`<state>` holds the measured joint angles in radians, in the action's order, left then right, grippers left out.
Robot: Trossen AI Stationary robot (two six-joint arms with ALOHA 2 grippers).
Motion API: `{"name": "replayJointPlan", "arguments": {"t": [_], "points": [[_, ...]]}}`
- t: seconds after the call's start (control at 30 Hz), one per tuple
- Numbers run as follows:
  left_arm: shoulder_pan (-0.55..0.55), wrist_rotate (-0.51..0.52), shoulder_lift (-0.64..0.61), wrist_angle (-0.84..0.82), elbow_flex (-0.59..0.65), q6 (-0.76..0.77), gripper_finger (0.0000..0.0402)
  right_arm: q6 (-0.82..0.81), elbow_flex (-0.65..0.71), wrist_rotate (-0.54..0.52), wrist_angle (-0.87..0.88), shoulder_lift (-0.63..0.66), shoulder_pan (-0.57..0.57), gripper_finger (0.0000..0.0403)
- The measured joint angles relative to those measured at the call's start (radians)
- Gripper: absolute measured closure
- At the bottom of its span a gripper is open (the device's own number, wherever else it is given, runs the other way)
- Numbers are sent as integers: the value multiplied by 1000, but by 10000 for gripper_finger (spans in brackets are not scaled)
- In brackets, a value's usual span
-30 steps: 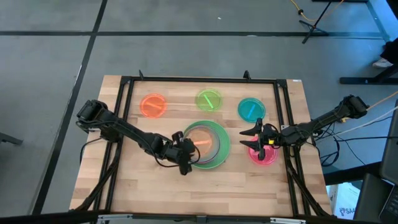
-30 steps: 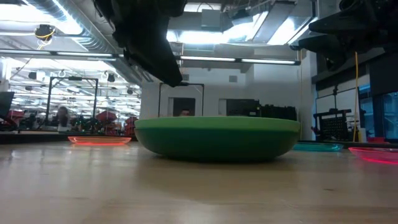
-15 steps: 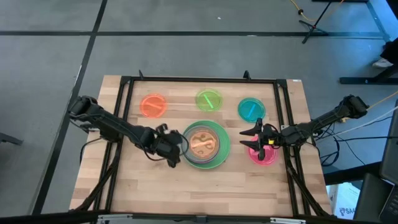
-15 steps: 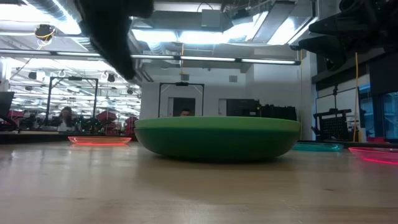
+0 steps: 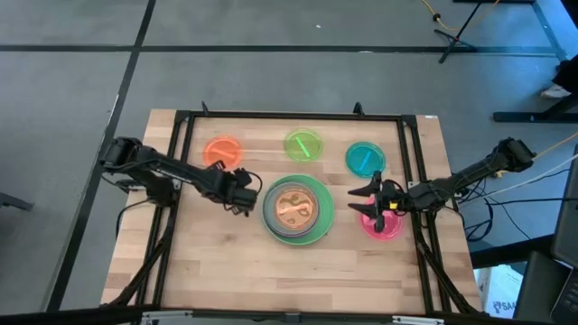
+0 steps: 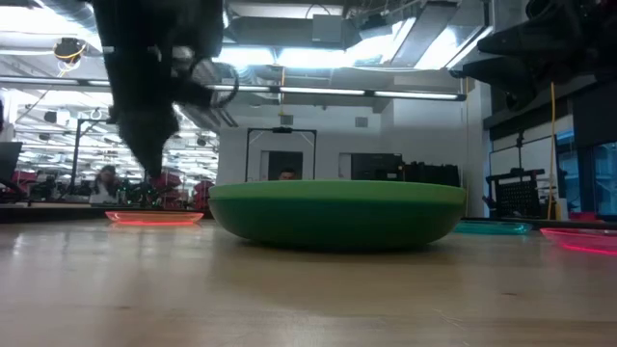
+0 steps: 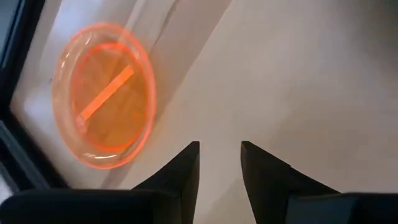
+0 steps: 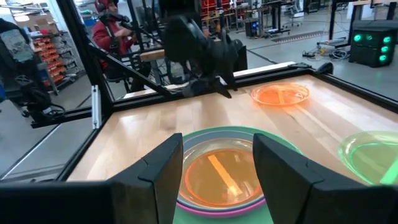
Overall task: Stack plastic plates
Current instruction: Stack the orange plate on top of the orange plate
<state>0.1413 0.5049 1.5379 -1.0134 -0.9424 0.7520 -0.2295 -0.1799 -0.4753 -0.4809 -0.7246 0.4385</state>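
Note:
A stack of plates [image 5: 298, 209] stands mid-table: a large green plate at the bottom, pale and magenta rims inside it, and a translucent orange plate [image 8: 219, 173] on top. It rests on its base [image 6: 337, 214]. Single small plates lie flat on the table: orange [image 5: 222, 152] [image 7: 106, 102], lime [image 5: 303, 144], teal [image 5: 365, 159] and red-pink [image 5: 383, 224]. My left gripper [image 5: 242, 195] [image 7: 219, 155] is open, between the stack and the lone orange plate, touching nothing. My right gripper [image 5: 368, 204] [image 8: 217, 168] is open above the red-pink plate, facing the stack.
A black frame [image 5: 289, 116] runs along the table's far side and both sides. Bare wood [image 5: 271, 271] stretches from the plates to the near edge. Beyond the table the right wrist view shows a person [image 8: 112, 25] and workshop shelving.
My left gripper has drawn back from the stack's left rim toward the table's left and far edge, nearing the lone orange plate. The orange plate on top of the stack, half covered by the gripper before, now lies in full view. The right arm has kept still.

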Motion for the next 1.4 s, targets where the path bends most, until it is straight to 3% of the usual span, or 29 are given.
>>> {"name": "replayJointPlan", "arguments": {"t": [0.3,0.7,0.83,1.1,1.4], "points": [[-171,5,0,188,199,-275,291,3,0,-57,13,0,0,215],[-357,30,-5,358,306,-489,292,29,0,-93,13,0,0,215],[-371,28,-4,363,307,-502,304,29,0,-94,13,0,0,215],[-371,4,-2,386,310,-502,395,29,0,-94,12,0,0,215],[-300,27,3,402,273,-495,399,27,0,-94,12,0,0,215]]}}
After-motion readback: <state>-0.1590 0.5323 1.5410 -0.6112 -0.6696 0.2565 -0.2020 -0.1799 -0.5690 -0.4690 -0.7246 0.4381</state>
